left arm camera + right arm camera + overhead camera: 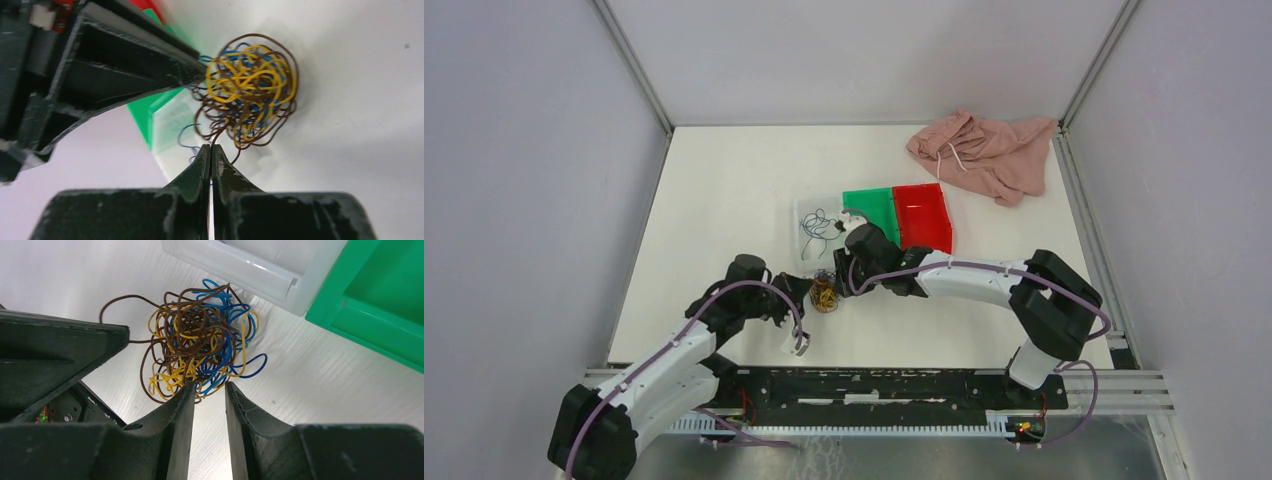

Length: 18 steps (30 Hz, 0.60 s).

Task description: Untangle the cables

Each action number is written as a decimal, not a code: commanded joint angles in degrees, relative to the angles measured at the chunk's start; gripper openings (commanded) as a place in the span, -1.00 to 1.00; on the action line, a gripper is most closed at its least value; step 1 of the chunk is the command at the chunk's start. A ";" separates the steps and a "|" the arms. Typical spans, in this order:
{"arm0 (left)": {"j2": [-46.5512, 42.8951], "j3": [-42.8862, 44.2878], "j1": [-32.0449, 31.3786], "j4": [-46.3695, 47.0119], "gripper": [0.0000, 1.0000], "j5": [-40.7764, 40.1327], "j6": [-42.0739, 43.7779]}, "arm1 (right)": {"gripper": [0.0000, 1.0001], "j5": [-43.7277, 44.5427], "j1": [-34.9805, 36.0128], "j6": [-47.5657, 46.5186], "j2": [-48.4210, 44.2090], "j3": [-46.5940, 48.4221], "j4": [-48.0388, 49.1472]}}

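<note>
The cables [826,294] are a small clump of yellow, blue and brown wires on the white table, just in front of the clear bin. The clump also shows in the left wrist view [250,85] and in the right wrist view [200,347]. My left gripper [812,291] is at the clump's left side. Its jaws [211,148] are shut on a brown strand that leads out of the clump. My right gripper [848,270] is at the clump's other side. It is open [210,386], with its left fingertip [189,390] against the clump's edge and nothing between the jaws.
A clear bin [801,216] behind the clump holds a few loose thin wires [820,226]. A green bin [872,210] and a red bin [924,215] stand beside it to the right. A pink cloth [989,152] lies at the far right corner.
</note>
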 commanded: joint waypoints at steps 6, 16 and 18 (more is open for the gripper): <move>-16.58 3.74 -0.14 -1.35 -0.94 8.02 -5.18 | -0.21 0.68 -1.25 -2.17 -8.47 -0.72 2.17; -21.41 11.73 -0.13 -6.55 -0.94 8.98 -21.37 | 0.36 -0.63 -1.26 -13.87 -24.13 -12.12 20.97; -21.02 13.53 -0.20 -6.47 -0.94 9.34 -25.87 | 0.38 -3.46 -1.27 -15.62 -25.55 -13.13 24.39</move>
